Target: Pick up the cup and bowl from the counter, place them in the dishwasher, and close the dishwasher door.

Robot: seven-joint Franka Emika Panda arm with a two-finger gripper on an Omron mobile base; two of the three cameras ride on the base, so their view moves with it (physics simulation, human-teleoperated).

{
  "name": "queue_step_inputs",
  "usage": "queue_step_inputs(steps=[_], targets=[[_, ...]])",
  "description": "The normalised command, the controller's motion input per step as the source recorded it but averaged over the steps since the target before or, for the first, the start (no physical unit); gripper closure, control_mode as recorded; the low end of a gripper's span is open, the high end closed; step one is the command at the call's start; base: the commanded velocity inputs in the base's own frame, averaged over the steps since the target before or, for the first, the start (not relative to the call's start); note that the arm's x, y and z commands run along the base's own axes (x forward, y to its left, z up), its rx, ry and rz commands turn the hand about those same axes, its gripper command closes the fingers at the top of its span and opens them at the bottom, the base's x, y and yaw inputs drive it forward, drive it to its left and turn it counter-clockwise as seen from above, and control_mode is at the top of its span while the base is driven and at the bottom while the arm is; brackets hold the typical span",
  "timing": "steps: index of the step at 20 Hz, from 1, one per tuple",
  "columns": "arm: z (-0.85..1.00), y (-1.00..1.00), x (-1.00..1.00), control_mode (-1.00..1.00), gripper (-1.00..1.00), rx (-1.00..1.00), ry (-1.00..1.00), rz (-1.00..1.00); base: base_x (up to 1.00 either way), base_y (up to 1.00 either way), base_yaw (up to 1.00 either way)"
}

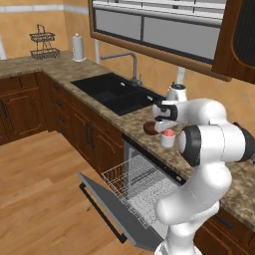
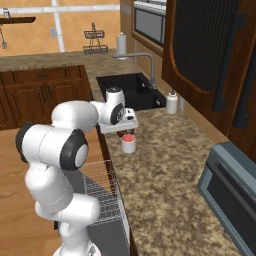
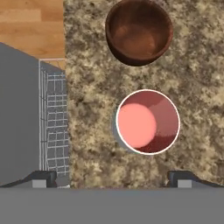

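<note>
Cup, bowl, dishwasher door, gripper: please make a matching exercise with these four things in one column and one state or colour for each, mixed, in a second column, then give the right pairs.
Things:
1. cup
2. bowl
3. dishwasher door
4. gripper

States or colours:
A. folded down, open
B. dark reddish-brown, on the counter
C. jaws wide apart, holding nothing
D. white outside, pink-red inside

Right pairs: 1-D, 2-B, 3-A, 4-C
</note>
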Motion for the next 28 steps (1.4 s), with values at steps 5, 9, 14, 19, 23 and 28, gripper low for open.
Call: queue_step_inputs(steps=[5, 9, 14, 19, 23, 28], targets=[[-0.38, 0.08, 0.62, -1.0, -1.0, -0.07, 0.05, 0.0, 0.0, 0.0, 0.0], [-0.44, 0.0, 0.58, -1.0, -1.0, -0.01, 0.04, 0.0, 0.0, 0.0, 0.0], [-0.41, -0.02, 0.39, -1.0, -1.0, 0.0, 0.02, 0.0, 0.0, 0.0, 0.0], [-0.11, -0.17, -0.16, -1.0, -1.0, 0.0, -0.02, -0.03, 0.0, 0.0, 0.0], [-0.08, -0.08, -0.35, -1.0, -1.0, 0.0, -0.03, -0.04, 0.0, 0.0, 0.0], [-0.15, 0.01, -0.32, -1.0, -1.0, 0.0, -0.01, -0.01, 0.0, 0.0, 0.0]])
